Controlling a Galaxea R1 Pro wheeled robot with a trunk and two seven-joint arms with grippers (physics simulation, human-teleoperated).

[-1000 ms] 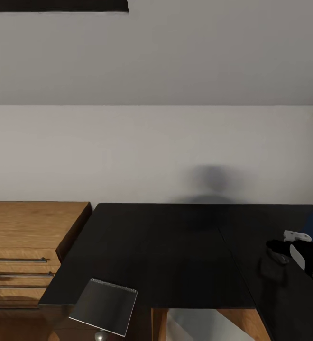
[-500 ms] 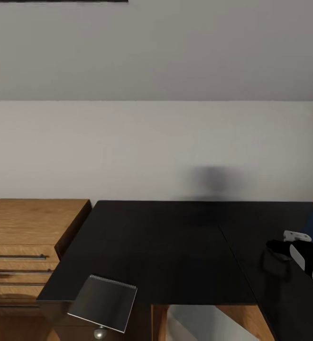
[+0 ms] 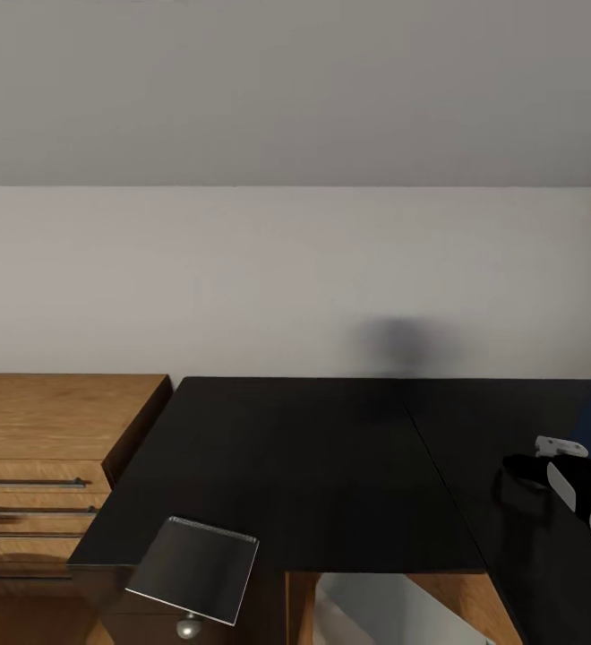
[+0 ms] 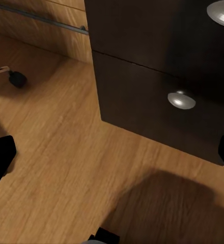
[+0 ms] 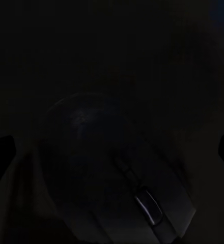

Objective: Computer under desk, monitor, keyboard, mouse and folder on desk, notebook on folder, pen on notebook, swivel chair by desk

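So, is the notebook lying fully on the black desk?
No, the notebook hangs over the front edge of the desk, with about half of it past the edge.

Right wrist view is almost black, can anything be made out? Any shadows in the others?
Right wrist view: very dark, only the mouse outline and its wheel glint. Head view: soft blurred shadow on the wall above the desk. Left wrist view: broad dark shadow on the wood floor.

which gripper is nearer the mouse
Right. The right gripper is directly over the mouse on the desk; the left gripper is low, beside the desk drawers.
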